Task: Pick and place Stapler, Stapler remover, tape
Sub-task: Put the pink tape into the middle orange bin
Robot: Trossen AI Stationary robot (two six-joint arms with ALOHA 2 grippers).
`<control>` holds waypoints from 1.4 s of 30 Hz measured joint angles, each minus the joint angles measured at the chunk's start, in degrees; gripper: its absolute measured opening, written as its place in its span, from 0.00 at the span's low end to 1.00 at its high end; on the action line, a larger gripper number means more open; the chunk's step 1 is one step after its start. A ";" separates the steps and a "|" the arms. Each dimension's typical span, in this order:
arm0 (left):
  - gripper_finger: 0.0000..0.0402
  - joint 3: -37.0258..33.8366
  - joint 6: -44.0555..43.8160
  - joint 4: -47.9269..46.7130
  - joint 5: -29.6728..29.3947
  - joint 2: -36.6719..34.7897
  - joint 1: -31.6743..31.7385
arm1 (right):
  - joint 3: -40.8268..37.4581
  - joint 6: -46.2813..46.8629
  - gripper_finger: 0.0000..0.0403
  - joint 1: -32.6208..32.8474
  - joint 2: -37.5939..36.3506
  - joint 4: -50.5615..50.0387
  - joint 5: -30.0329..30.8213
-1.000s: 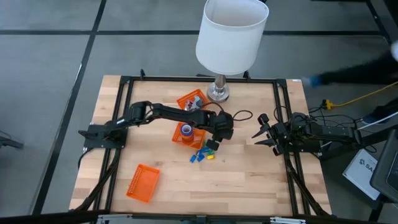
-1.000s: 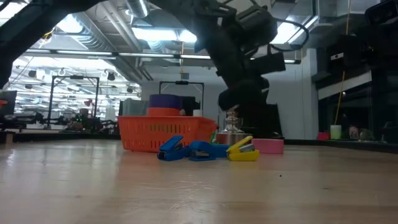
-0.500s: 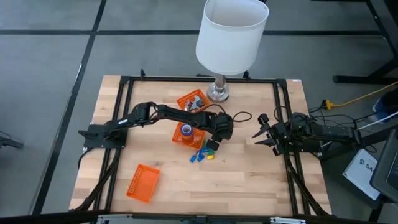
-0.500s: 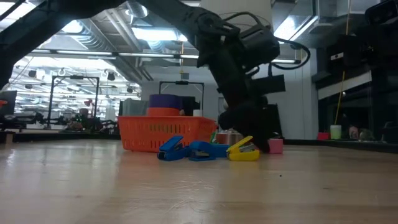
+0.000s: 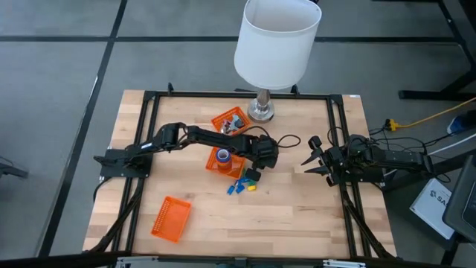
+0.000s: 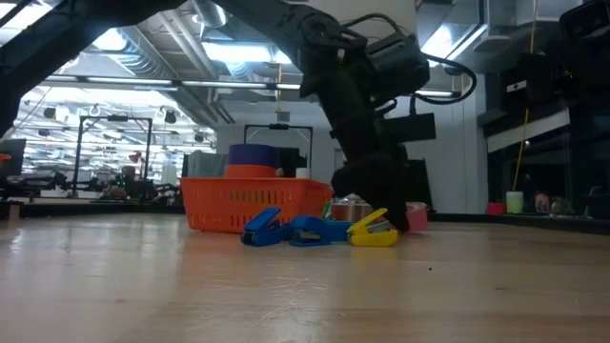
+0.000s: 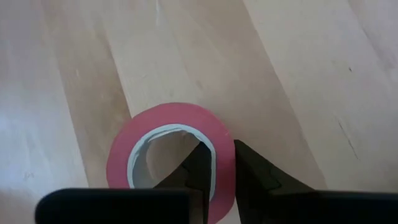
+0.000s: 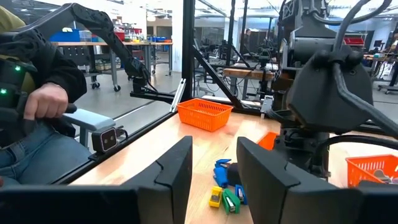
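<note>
A: What do the surface and the room look like?

B: The table [image 5: 297, 208] is pale wooden planking inside a black frame, standing on a grey floor. A lamp [image 5: 277, 45] with a big white shade stands at its far edge. The low view looks across the wood into a workshop hall with ceiling lights; the right wrist view shows a person's hand [image 8: 46, 102] on a controller beyond the table's side.

A: And on the table?

B: Three orange baskets: one [image 5: 171, 218] well away from the left gripper [image 5: 253, 170] near the front edge, one [image 5: 229, 121] by the lamp's foot, and one [image 5: 223, 161] just beside that gripper, with a purple roll and an orange roll showing above its rim in the low view. A small cluster of blue, yellow and green clips [image 5: 242, 186] lies just in front of the gripper.

A: Where is the tape relative to the left gripper?

B: The red tape roll [image 7: 168, 155] lies flat on the wood directly at its fingertips. One finger [image 7: 198, 167] is down in the roll's hollow centre and the other sits outside the rim, so the wall of the ring is pinched between them.

A: And the right gripper [image 5: 311, 161]?

B: It hovers at the table's right edge, well apart from the roll, its fingers spread with nothing between them.
</note>
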 joint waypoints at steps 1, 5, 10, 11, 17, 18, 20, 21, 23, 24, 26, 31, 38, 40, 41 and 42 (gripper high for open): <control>0.09 -0.02 -0.15 -0.22 0.07 -0.23 -0.01 | -0.02 0.01 0.32 -0.01 0.01 0.00 -0.01; 0.09 -0.03 -0.31 -0.55 0.00 -2.02 -0.33 | -0.01 0.02 0.32 -0.01 0.00 0.00 -0.01; 0.09 -0.03 -2.57 -2.75 -0.61 -5.38 -0.42 | -0.02 0.00 0.32 -0.02 0.00 0.02 0.00; 0.09 -0.03 -3.10 -3.35 -0.94 -6.24 -0.41 | -0.02 0.02 0.32 -0.02 0.00 0.03 -0.02; 0.09 -0.01 -5.67 -8.55 -1.55 -11.29 -0.37 | -0.02 0.02 0.32 -0.02 0.02 0.02 0.00; 0.10 -0.01 -5.99 -9.40 -1.55 -11.93 -0.37 | -0.02 0.02 0.32 0.00 0.00 0.02 -0.02; 0.10 -0.01 -6.30 -10.56 -1.55 -13.37 -0.37 | -0.02 0.02 0.32 -0.02 0.00 0.00 0.00; 0.10 -0.01 -6.61 -11.19 -1.55 -14.10 -0.37 | -0.02 0.00 0.32 -0.02 0.00 0.01 0.00; 0.10 -0.01 -7.36 -12.37 -1.51 -15.34 -0.37 | -0.01 0.01 0.32 0.00 0.00 0.01 0.00; 0.09 -0.01 -7.58 -13.38 -1.51 -15.91 -0.37 | 0.00 0.00 0.32 -0.02 0.00 0.02 0.00; 0.09 -0.01 -7.97 -15.01 -1.55 -17.16 -0.37 | -0.01 0.02 0.32 -0.01 0.01 -0.01 0.00; 0.10 -0.01 -10.92 -20.30 -1.55 -19.84 -0.37 | -0.02 0.01 0.32 -0.01 0.00 -0.01 0.00; 0.10 -0.01 -16.92 -29.02 -2.47 -22.72 -1.05 | -0.01 0.02 0.32 -0.02 0.00 -0.04 0.00; 0.10 -0.01 -18.56 -30.26 -3.68 -23.24 -1.74 | 0.00 0.02 0.32 0.00 0.00 -0.01 0.00; 0.11 -0.01 -19.33 -31.36 -4.26 -23.46 -2.18 | -0.02 0.02 0.32 -0.02 0.01 -0.01 0.00; 0.11 -0.01 -20.19 -32.65 -4.75 -23.63 -2.66 | -0.02 0.01 0.32 -0.01 0.01 -0.04 0.00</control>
